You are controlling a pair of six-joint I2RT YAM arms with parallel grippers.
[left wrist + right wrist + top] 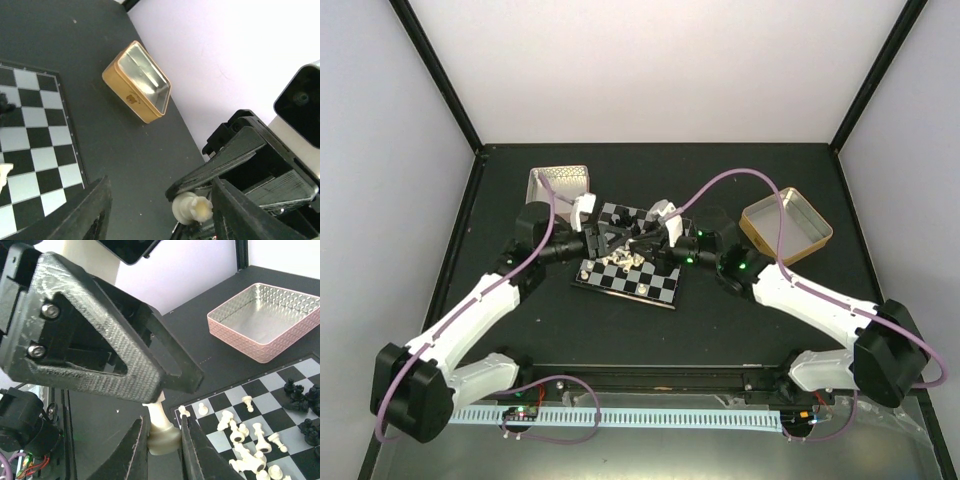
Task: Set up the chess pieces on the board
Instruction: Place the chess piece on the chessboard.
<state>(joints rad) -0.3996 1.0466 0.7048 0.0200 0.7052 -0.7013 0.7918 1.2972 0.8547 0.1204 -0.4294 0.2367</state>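
the right gripper (163, 435) is closed narrowly on a white piece (160, 422). its fingers (140, 452) press the base from both sides and hold it upright in the air above the board (265, 385). the left gripper (160, 200) is spread wide and grips nothing. one of its fingers (115, 340) sits right above the piece's top; whether they touch cannot be told. on the board, more white pieces (250, 445) lie in a loose heap, several tipped over, with black pieces (302, 395) clustered at its far side. seen from above, both grippers meet over the board. the pink tin (265, 320) sits on the table (210, 355) just beyond the board, and the gold tin (137, 82) lies apart on the other side.
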